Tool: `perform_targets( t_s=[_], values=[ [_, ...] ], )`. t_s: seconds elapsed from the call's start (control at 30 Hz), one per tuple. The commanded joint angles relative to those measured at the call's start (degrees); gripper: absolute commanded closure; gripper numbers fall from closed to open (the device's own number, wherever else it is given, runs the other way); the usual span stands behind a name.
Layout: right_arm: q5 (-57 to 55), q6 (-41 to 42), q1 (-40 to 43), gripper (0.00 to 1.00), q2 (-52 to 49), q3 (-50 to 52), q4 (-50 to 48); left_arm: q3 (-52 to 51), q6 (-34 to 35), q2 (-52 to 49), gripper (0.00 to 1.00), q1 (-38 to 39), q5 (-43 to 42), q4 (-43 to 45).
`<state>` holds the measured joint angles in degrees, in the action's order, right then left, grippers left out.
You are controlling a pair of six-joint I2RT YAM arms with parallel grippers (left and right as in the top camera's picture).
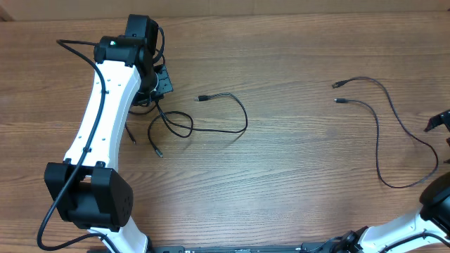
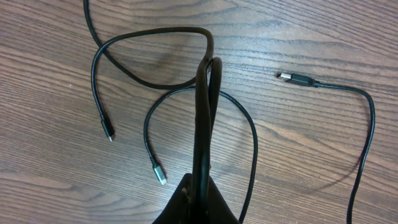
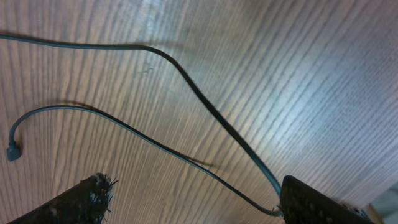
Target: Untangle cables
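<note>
Black cable nr right edge lies free; my left end effector (image 2: 198, 190) pinches the unsorted tangle (image 2: 200, 118); right end effector (image 3: 194, 186) wide.

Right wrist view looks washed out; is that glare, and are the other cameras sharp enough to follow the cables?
Right wrist: yes, a pale glare band across the table, fingers blurred, cable but traceable. Left wrist: sharp, even light, soft shadows beside the cable loops. Overhead: evenly lit, no glare, cables thin but distinct.

The left gripper (image 2: 208, 63) is pinched on a cable (image 2: 161, 31) at upper left, and the right gripper (image 1: 436, 121) is spread wide at the right edge.
</note>
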<state>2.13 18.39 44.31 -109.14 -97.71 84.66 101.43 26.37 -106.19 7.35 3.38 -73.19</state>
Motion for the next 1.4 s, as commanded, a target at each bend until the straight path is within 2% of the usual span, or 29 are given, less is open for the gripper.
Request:
perform_targets(
  t_s=[0.0,0.3,0.37,0.4,0.47,0.53,0.6,0.77,0.9,1.1,1.27,1.37],
  values=[
    [0.0,-0.9,0.8,0.14,0.7,1.5,-0.3,1.4,-1.1,2.1,0.96,-0.2,-0.3,0.2],
    [-2.1,-0.8,0.8,0.15,0.7,9.5,-1.9,1.4,-1.2,2.1,0.96,-0.2,-0.2,0.9],
    [-2.1,-0.8,0.8,0.18,0.7,10.5,-2.1,1.4,-1.7,2.1,0.96,-0.2,-0.3,1.0],
    [-2.1,-0.8,0.8,0.22,0.7,11.1,-2.6,1.4,-2.1,2.1,0.96,-0.2,-0.3,1.0],
    [-2.1,-0.8,0.8,0.39,0.7,12.0,-3.9,1.4,-2.2,2.1,0.96,-0.2,-0.2,1.0],
    [-2.0,-0.8,0.8,0.60,0.7,12.3,-4.9,1.4,-2.2,2.1,0.96,-0.2,-0.3,1.0],
    [-2.0,-0.8,0.8,0.74,0.7,12.3,-5.6,1.4,-2.2,2.1,0.96,-0.2,-0.2,1.0],
    [2.5,-0.8,0.8,0.96,0.7,12.1,-8.3,1.4,-2.2,2.1,0.96,-0.2,-0.3,1.1],
    [13.7,-0.9,0.8,0.96,0.7,9.0,-11.8,1.4,-2.2,2.1,0.96,-0.2,-0.3,1.0],
    [35.9,-1.9,0.8,0.96,0.7,-2.7,-21.7,1.4,-2.2,2.1,0.96,-0.2,-0.3,0.9],
    [37.6,1.6,0.8,0.96,0.7,-13.2,-29.3,1.4,-2.1,2.1,0.96,-0.2,-0.3,0.5],
    [37.6,1.6,0.7,0.96,0.7,-16.2,-30.2,1.4,-2.1,2.1,0.96,-0.2,-0.3,0.3]
  ],
)
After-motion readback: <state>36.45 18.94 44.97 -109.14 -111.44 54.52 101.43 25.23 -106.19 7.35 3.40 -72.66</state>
